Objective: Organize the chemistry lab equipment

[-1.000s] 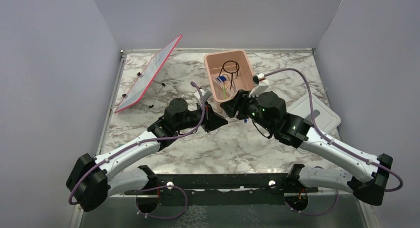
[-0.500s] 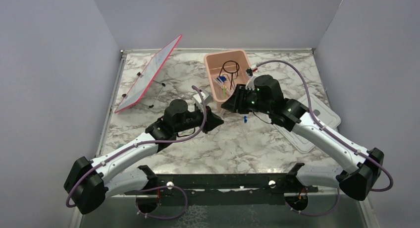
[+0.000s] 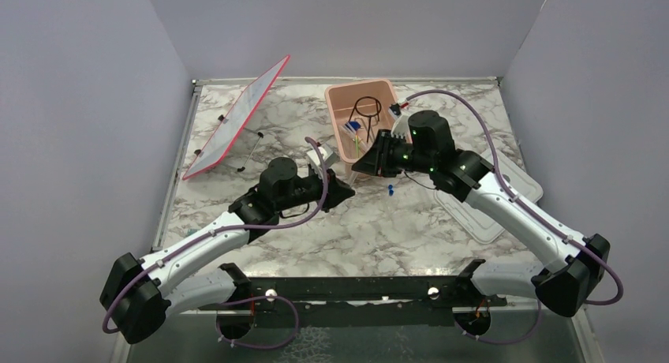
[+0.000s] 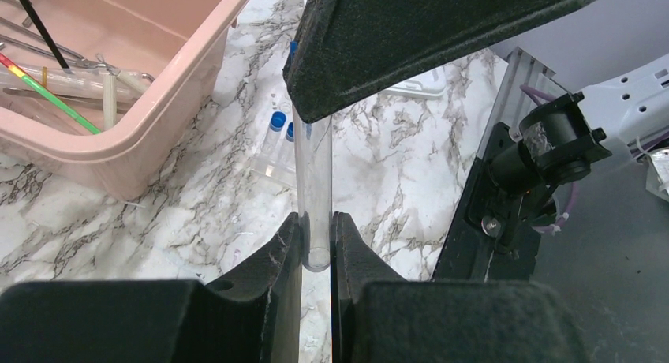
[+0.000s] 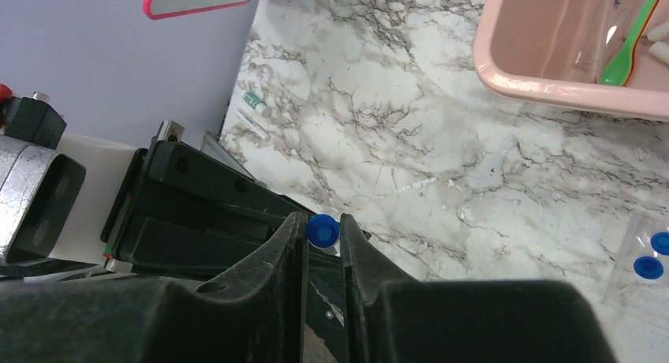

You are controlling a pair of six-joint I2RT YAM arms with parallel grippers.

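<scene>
Clear tube is pinched upright in the nearly closed left end effector; the right end effector grips its blue cap, near the pink tub.

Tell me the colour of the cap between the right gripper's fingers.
Blue; the cap shows best in the right wrist view.

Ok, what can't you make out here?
Top view: the clear plastic tube is hidden under the left tool and right tool.
Left wrist view: its blue cap is mostly covered by the right tool.
Right wrist view: the tube's body sits behind the tools; two loose blue-capped tubes are cut by the right edge.
Top view: small items in the pink rectangular tub are unidentifiable.
</scene>
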